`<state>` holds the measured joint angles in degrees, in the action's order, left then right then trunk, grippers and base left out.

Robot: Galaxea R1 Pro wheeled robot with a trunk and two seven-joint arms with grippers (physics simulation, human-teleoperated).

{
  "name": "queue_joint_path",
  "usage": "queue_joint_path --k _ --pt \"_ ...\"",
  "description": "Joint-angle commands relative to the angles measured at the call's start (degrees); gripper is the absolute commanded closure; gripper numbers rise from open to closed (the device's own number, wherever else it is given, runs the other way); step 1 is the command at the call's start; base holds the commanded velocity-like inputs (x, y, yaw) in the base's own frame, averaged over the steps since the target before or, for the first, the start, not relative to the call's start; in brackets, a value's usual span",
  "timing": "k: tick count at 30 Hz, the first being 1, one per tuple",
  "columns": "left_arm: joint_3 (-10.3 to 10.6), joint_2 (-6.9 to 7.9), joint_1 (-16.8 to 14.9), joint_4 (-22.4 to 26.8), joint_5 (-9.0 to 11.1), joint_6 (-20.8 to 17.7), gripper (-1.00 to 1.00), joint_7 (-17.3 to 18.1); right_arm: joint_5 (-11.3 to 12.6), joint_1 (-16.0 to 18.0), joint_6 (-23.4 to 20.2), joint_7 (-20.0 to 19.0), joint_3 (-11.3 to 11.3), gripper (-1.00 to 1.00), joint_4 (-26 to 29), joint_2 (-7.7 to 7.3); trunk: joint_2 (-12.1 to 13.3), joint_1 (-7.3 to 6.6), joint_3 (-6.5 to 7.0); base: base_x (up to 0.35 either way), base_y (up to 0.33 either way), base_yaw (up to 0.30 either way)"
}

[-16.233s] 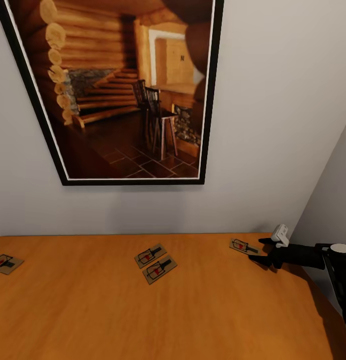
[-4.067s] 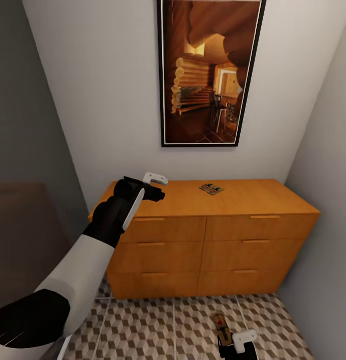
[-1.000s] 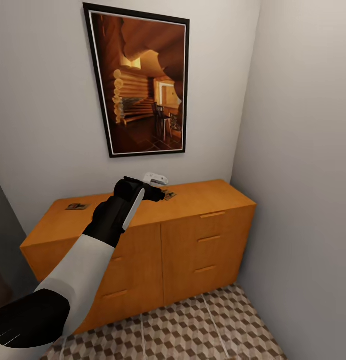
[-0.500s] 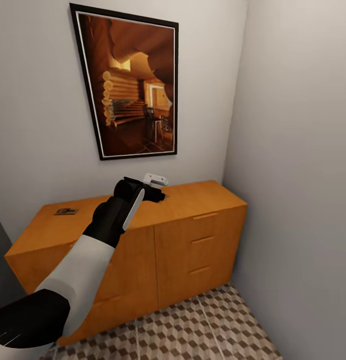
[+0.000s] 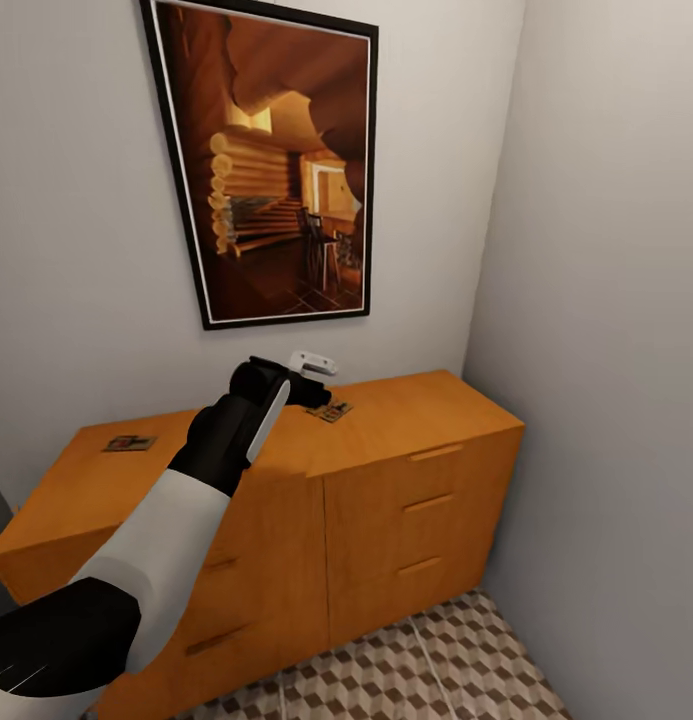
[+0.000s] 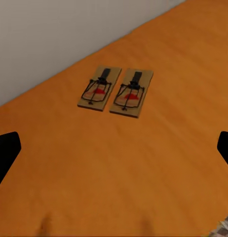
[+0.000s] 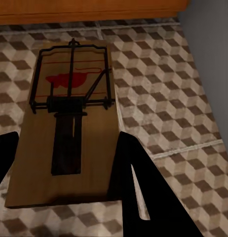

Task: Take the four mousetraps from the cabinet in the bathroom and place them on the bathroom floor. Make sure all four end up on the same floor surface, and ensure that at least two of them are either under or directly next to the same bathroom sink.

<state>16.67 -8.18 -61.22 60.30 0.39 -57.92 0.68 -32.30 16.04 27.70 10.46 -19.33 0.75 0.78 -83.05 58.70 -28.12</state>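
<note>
A: Head view, item 1: cabinet (image 5: 386, 480), orange-brown, against wall under framed picture (image 5: 271, 165). Contents on top?
B: One mousetrap (image 5: 128, 442) near its left end. Two more, the pair of mousetraps (image 6: 115, 91), lie side by side w/ a small gap between long edges, near the back wall, just ahead of left pincer (image 5: 321, 385).
A: Left pincer state?
B: Fingers (image 6: 5, 150) wide apart, nothing between; hovers above cabinet top.
A: Item 4?
B: Fourth mousetrap (image 7: 69, 123) clamped in right pincer (image 7: 62, 163), approx. level, over bathroom floor (image 7: 168, 89) close to cabinet base. Probably not touching tiles; can't tell for sure.
</note>
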Motion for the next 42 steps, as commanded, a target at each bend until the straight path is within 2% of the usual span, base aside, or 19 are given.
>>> queue_joint_path --k 1,5,11,14,18,21,25,33,42 --pt "0.0 0.00 0.0 -0.1 0.0 -0.2 -1.00 0.8 -0.4 0.0 0.1 0.2 -0.3 1.00 0.0 0.01 0.0 0.03 -0.06 0.287 0.021 0.000" --pt "0.0 0.00 0.0 -0.7 0.0 -0.1 -1.00 4.4 -0.4 0.0 0.1 0.2 -0.3 1.00 0.0 0.01 0.0 0.03 -0.06 0.226 0.008 0.000" --pt "0.0 0.00 0.0 -1.7 0.0 -0.1 -1.00 6.5 -0.4 0.0 0.1 0.2 -0.3 1.00 0.0 0.01 0.0 0.03 -0.06 0.071 0.002 0.000" --pt "0.8 0.02 0.0 -1.8 0.0 -0.1 -1.00 6.8 -0.4 0.0 0.1 0.2 -0.3 1.00 0.0 0.01 0.0 0.03 -0.06 0.010 0.000 0.000" --pt "4.0 0.14 0.0 -1.9 0.0 -0.1 -1.00 6.9 -0.4 0.0 0.1 0.2 -0.3 1.00 0.0 0.01 0.0 0.03 -0.06 0.003 0.000 0.000" --pt "4.8 0.15 0.0 -1.9 0.0 -0.1 -1.00 6.9 -0.4 0.0 0.1 0.2 -0.3 1.00 0.0 0.01 0.0 0.03 -0.06 0.000 0.000 0.000" --pt "5.1 0.17 0.0 -1.9 0.0 -0.1 -1.00 7.5 -0.4 0.0 0.1 0.2 -0.3 1.00 0.0 0.01 0.0 0.03 -0.06 0.000 0.000 0.000" --pt "5.1 0.69 0.0 -1.8 -0.1 0.0 -1.00 11.4 -0.4 0.0 0.1 0.2 -0.3 1.00 0.0 0.01 0.0 0.03 -0.06 0.000 0.000 0.000" --pt "5.1 0.86 0.0 -1.9 -0.1 0.0 -1.00 11.9 -0.4 0.0 0.1 0.2 -0.3 1.00 0.0 0.06 0.0 0.03 -0.15 0.000 0.000 0.000"
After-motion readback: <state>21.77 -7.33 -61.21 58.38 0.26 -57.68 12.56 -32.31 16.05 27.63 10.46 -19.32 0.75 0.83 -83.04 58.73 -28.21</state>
